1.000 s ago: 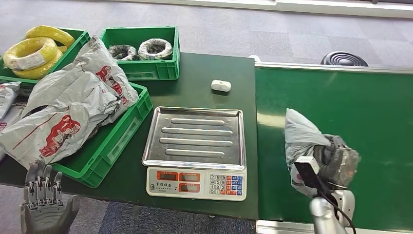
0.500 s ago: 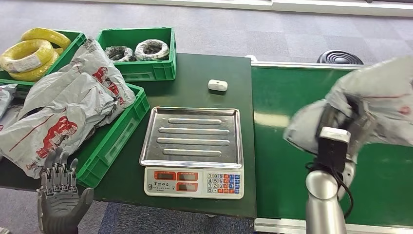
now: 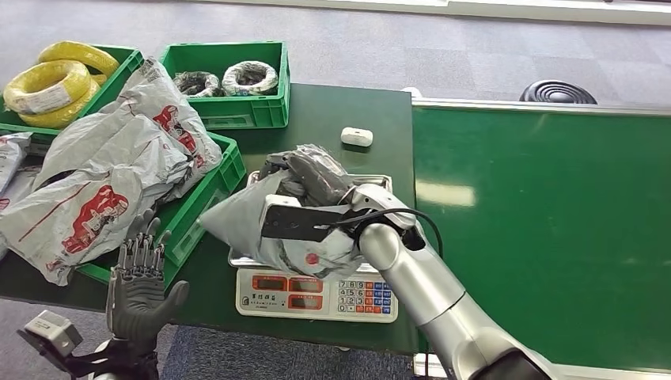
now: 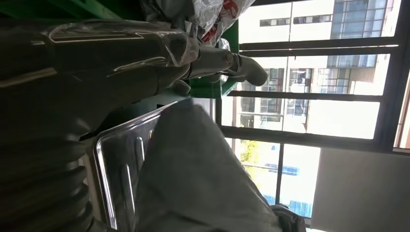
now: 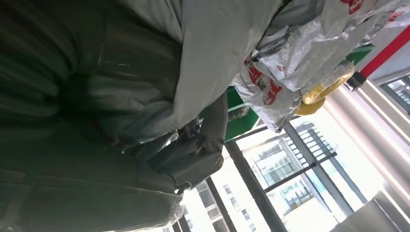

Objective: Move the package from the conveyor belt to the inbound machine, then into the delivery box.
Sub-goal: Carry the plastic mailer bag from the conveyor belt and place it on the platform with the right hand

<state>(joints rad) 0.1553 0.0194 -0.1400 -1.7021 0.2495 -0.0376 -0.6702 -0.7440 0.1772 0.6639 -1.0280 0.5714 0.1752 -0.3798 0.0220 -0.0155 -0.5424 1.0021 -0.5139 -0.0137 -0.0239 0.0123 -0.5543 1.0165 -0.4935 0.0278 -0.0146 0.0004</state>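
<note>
— Where's the package?

— In my right hand [image 3: 316,184]! My fingers are wrapped round the grey package [image 3: 253,218], and it hangs over the steel pan of the scale [image 3: 316,297], on the dark green worktop [image 3: 316,111].

— And your left hand?

— My left hand [image 3: 138,285] is raised at the worktop's near edge, fingers wide, holding nothing, just beside the green crate [image 3: 170,237] heaped with grey mail bags [image 3: 103,174].
</note>
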